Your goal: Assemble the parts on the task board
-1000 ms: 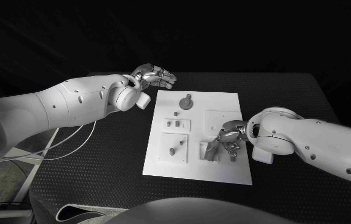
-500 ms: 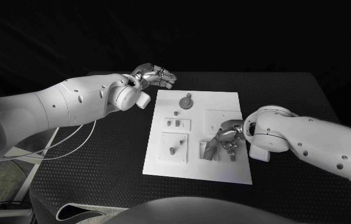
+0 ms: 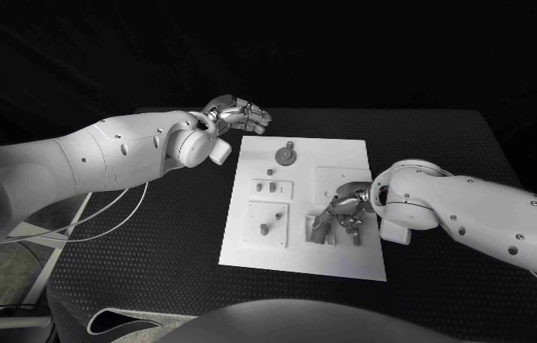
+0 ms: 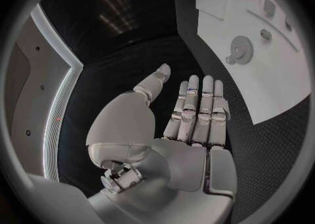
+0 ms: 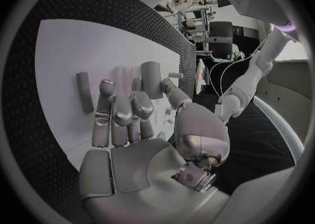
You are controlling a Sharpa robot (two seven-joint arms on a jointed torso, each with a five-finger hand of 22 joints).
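A white task board [image 3: 341, 153] lies on a black surface [image 3: 448, 137] with a fine dotted texture. Small grey parts [image 3: 285, 155] sit on it. Both arms are white, each robot hand [image 3: 237, 115] silver.

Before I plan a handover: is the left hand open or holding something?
Open: the left hand shows straight fingers and a bare palm.

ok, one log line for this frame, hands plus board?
left hand: open, off task board, over table | right hand: on board's near right, among parts, grasp unclear | round part: far end of board
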